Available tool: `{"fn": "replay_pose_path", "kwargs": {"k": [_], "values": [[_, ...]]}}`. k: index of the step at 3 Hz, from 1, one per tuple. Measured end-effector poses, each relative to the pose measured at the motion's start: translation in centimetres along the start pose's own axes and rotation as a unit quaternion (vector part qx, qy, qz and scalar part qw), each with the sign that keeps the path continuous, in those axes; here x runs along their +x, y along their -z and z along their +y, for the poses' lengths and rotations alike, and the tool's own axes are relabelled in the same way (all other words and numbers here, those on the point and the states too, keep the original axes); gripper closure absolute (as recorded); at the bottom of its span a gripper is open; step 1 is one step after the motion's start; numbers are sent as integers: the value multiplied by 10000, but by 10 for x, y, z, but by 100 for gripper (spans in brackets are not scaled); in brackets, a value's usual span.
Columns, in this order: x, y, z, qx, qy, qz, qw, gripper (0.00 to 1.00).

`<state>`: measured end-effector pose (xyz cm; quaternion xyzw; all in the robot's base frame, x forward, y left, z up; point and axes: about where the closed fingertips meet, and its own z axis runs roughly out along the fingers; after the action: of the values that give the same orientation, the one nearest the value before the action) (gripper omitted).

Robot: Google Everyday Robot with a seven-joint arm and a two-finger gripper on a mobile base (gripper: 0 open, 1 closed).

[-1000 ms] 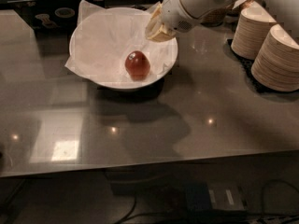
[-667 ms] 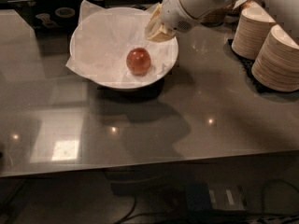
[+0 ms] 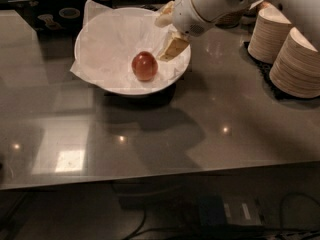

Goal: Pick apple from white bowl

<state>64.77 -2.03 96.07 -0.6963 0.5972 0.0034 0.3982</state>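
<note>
Apple (image 3: pixel 144 66) sits loose on crumpled paper near centre of white bowl (image 3: pixel 131 89); tool (image 3: pixel 161 40) hangs just right of it, spread wide, holding nothing; risk: off-centre closure may roll glossy apple aside, or snag paper.

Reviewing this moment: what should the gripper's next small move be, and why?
Probably ease the gripper down and across to the apple. Its fingers are open and hang over the white bowl beside the apple, on the picture's right, not yet around it.
</note>
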Motion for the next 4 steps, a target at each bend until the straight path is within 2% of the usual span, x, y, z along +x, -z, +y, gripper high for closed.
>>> {"fn": "replay_pose_path", "kwargs": {"k": [1,3,4], "values": [[6,-18,4,-101,-169,-128,9997,16],[5,-43,4,-227,-276,-339,9988,62],[2,-52,4,-303,-292,-465,9980,59]]}}
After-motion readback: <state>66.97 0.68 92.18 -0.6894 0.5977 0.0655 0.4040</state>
